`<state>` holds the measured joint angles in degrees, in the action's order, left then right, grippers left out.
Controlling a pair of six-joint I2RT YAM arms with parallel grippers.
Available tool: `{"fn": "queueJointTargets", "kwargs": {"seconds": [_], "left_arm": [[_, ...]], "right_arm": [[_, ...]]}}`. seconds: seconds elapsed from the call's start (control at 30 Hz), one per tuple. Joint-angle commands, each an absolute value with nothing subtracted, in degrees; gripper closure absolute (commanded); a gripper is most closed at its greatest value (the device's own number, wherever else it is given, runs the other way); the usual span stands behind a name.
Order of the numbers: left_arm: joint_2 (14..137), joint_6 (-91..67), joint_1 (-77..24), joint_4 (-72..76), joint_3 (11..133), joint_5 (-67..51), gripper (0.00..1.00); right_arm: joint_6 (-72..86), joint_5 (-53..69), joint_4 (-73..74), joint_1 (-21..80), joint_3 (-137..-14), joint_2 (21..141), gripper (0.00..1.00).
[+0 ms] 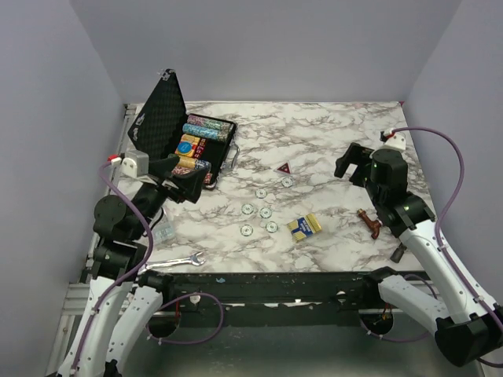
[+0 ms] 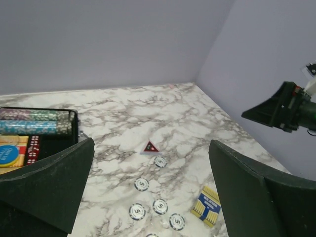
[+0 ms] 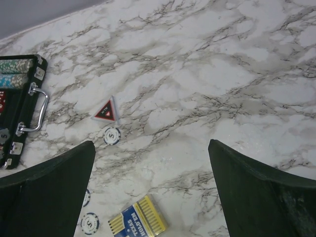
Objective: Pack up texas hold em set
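The black case (image 1: 161,118) lies open at the back left, lid up, with rows of multicoloured chips (image 1: 206,126) inside and its metal handle (image 3: 35,105) facing the table's middle. Several whitish round chips (image 1: 259,210) lie loose mid-table. The yellow-blue card box (image 1: 303,226) sits to their right and the dark red triangle (image 1: 284,168) beyond them. My left gripper (image 1: 191,179) hovers open and holding nothing at the case's near right corner. My right gripper (image 1: 354,165) hangs open and holding nothing above the right side, right of the triangle (image 3: 105,112) and beyond the card box (image 3: 138,220).
A silver wrench (image 1: 177,261) lies at the near left edge. A brown tap-shaped piece (image 1: 369,223) lies right of the card box. A small clear piece (image 1: 163,233) sits by the left arm. Grey walls close in the table on three sides.
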<state>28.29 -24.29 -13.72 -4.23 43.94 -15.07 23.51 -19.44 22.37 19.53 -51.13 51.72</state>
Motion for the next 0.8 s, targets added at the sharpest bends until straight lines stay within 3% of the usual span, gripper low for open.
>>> {"fn": "queueJointTargets", "kwargs": {"seconds": [0.0, 0.47, 0.77], "left_arm": [[31.76, -23.20, -19.06, -3.37, 45.44, -20.46, 0.01], [50.32, -27.81, -42.43, -3.34, 41.44, -19.02, 0.01], [73.50, -24.59, -58.41, -8.15, 51.82, -10.57, 0.01]], "right_arm": [[24.85, -18.82, 20.94, 19.46, -50.58, 51.16, 0.00], [25.06, -14.79, 18.45, 19.44, -47.21, 43.85, 0.00], [25.94, -17.27, 17.95, 19.48, -44.13, 38.16, 0.00]]}}
